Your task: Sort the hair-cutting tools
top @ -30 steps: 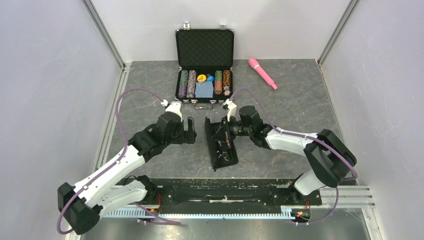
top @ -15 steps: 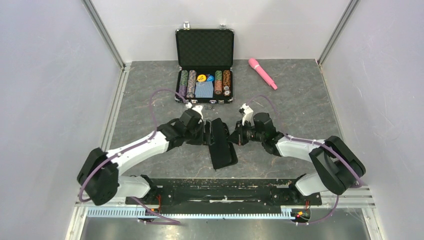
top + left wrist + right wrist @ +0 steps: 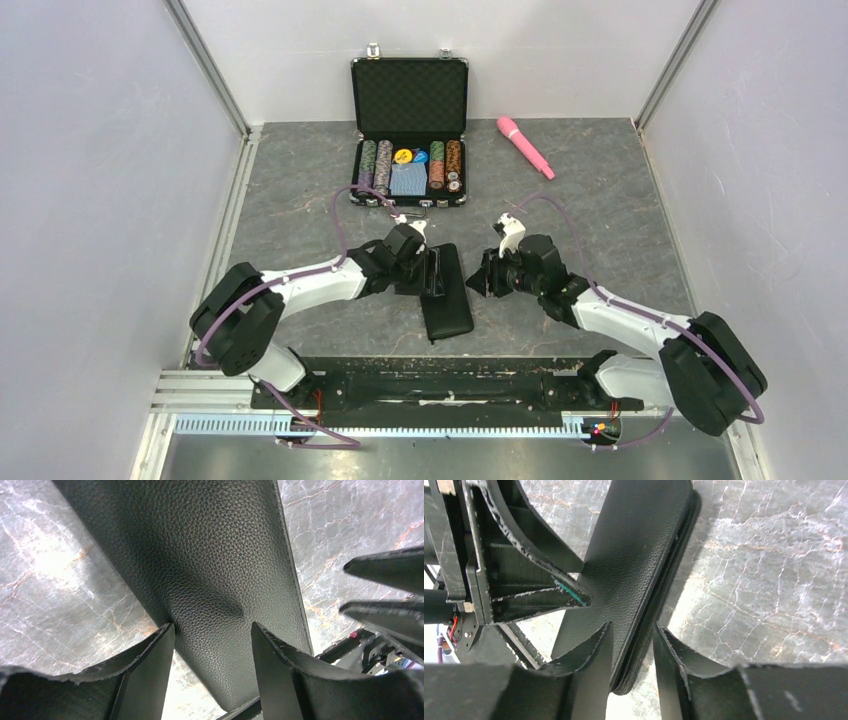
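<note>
Pouch (image 3: 215, 555) pebbled matt leather-look; table (image 3: 774, 580) glossy grey marble-look; L tool (image 3: 212, 630) fingers (image 3: 150, 675) scuffed blk plastic.

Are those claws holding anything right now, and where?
Nothing surely. The left gripper, open, presses down on the black pouch; the right gripper straddles its zipped edge, grip unclear.

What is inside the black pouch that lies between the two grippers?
Nothing inside shows. The pouch is closed: only its grained black outside and the zip edge are visible. Whatever it holds is covered.
</note>
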Robot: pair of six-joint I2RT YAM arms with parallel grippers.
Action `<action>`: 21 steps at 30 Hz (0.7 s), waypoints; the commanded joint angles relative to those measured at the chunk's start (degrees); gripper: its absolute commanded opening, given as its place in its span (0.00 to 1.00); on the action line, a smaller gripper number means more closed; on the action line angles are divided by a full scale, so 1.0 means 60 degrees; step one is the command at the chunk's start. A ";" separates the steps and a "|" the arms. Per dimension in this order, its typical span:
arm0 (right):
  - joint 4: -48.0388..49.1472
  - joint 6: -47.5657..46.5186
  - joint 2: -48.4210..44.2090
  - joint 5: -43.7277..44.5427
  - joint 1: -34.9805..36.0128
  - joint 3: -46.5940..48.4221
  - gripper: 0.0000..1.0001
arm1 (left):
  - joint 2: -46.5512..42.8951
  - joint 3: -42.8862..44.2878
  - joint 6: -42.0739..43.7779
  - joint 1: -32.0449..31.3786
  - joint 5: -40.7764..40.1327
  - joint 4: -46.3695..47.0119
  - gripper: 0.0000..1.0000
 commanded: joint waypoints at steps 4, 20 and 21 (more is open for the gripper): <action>-0.0362 0.0383 -0.0223 0.0592 0.0580 -0.0163 0.46 | 0.0253 0.0307 -0.0496 -0.0329 -0.0164 0.0740 0.64; 0.1189 0.0150 0.0977 0.0236 0.0570 -0.1110 0.27 | -0.1286 -0.0317 -0.1859 -0.0279 -0.1601 -0.0129 0.84; 0.1472 0.0189 0.0980 0.0133 0.0569 -0.1187 0.27 | -0.1333 -0.0383 -0.2013 -0.0206 -0.1736 -0.0242 0.85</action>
